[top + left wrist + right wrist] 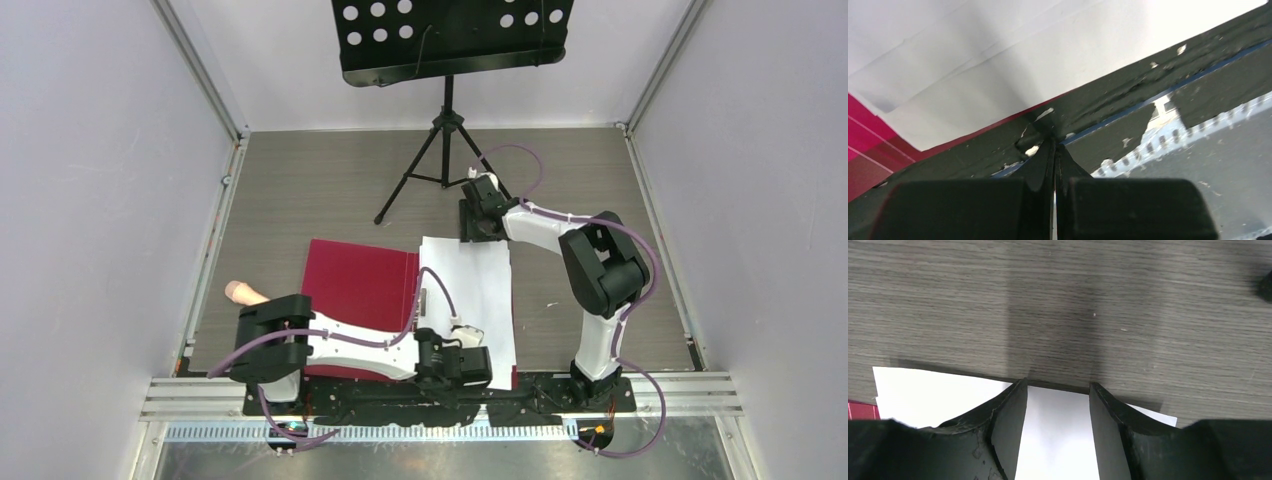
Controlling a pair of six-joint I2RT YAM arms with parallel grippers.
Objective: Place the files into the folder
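The crimson folder (355,285) lies flat on the table with the white files (475,285) on its right side. My left gripper (468,365) is at the files' near edge. In the left wrist view it (1054,142) is shut over the black base plate, just short of the folder's red edge (868,145) and the files (998,60), with nothing visibly held. My right gripper (478,222) is at the files' far edge. In the right wrist view its jaws (1058,385) stand apart over the files (1058,440), tips at the edge.
A black music stand (447,130) on a tripod stands at the back, close to my right gripper. A pinkish-beige object (243,293) lies left of the folder, beside my left arm. The black base plate (540,395) runs along the near edge. Walls enclose both sides.
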